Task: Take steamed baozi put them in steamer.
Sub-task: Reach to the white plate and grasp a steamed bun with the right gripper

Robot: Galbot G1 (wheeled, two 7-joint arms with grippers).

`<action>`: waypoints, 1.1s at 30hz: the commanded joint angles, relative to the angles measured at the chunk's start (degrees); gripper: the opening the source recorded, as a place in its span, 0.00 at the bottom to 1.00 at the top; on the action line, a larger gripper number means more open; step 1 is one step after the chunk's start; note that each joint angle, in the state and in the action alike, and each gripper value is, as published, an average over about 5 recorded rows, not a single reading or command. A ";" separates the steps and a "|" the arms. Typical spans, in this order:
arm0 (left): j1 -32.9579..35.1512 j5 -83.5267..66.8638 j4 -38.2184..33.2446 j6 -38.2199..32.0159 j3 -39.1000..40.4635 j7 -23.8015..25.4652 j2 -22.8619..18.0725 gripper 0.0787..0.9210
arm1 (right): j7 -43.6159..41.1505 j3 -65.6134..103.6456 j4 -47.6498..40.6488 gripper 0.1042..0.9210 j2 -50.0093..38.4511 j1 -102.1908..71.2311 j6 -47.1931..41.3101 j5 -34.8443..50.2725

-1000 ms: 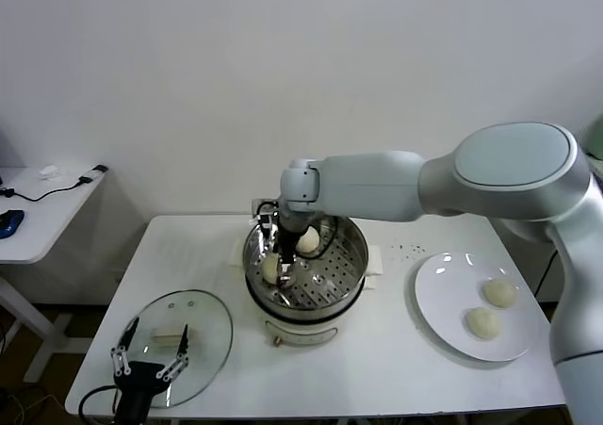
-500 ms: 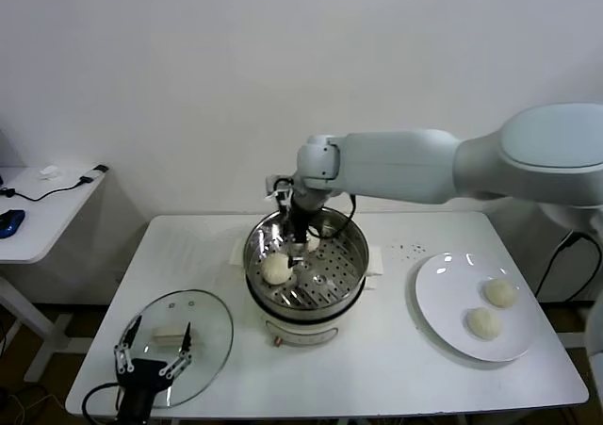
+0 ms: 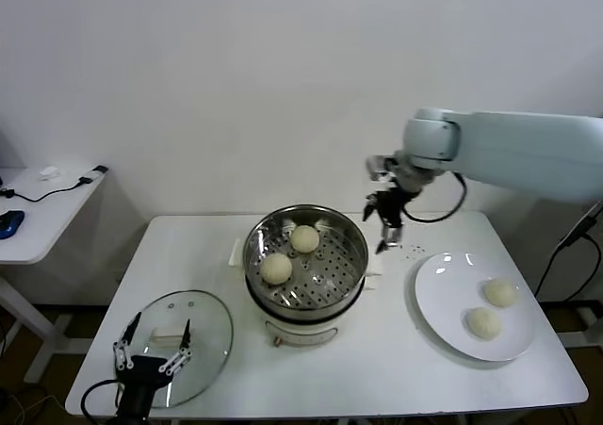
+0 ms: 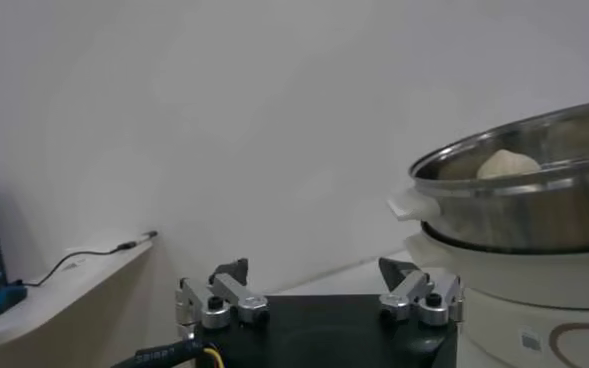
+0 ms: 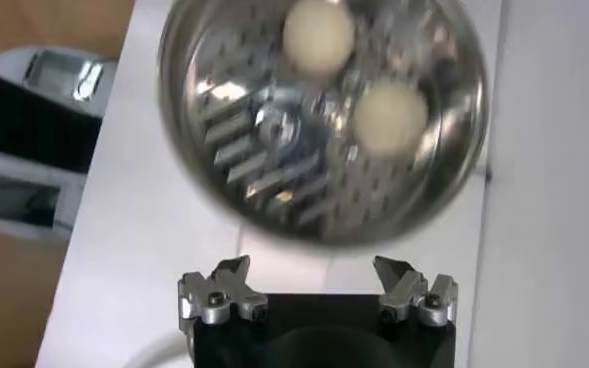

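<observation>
The steel steamer (image 3: 350, 255) stands on a white cooker base in the middle of the table. Two baozi lie in it, one at the back (image 3: 304, 238) and one at the front left (image 3: 276, 269). Two more baozi (image 3: 500, 293) (image 3: 484, 323) lie on the white plate (image 3: 443, 293) at the right. My right gripper (image 3: 387, 225) is open and empty, in the air between the steamer and the plate. Its wrist view shows the steamer (image 5: 194, 160) with both baozi (image 5: 318, 33) (image 5: 390, 115). My left gripper (image 3: 151, 351) is open and parked over the glass lid.
A round glass lid (image 3: 209, 331) lies at the table's front left. A side table (image 3: 38, 213) with cables stands at the far left. The left wrist view shows the steamer (image 4: 534, 210) from the side, with one baozi top (image 4: 509, 164) showing.
My right gripper has let go of a baozi in the steamer, risen out and swung right toward the plate. The left arm has not moved.
</observation>
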 commanded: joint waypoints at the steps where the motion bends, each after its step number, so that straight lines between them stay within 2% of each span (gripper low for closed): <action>1: 0.73 0.61 -0.52 0.32 -0.58 0.03 -0.14 0.88 | -2.01 9.32 4.47 0.88 -26.98 -14.43 4.51 -24.24; 8: 0.78 2.17 -1.02 0.82 -0.64 -0.07 -0.72 0.88 | -1.65 22.34 0.82 0.88 -31.83 -33.23 6.74 -32.75; 14: 1.11 2.07 -0.77 0.85 -0.84 -0.25 -0.99 0.88 | -1.69 32.43 -3.35 0.88 -31.09 -43.81 8.03 -37.09; 33: 1.19 2.54 0.31 0.91 -1.22 -0.19 -0.57 0.88 | 0.09 33.62 -10.33 0.88 -22.73 -47.52 8.14 -38.15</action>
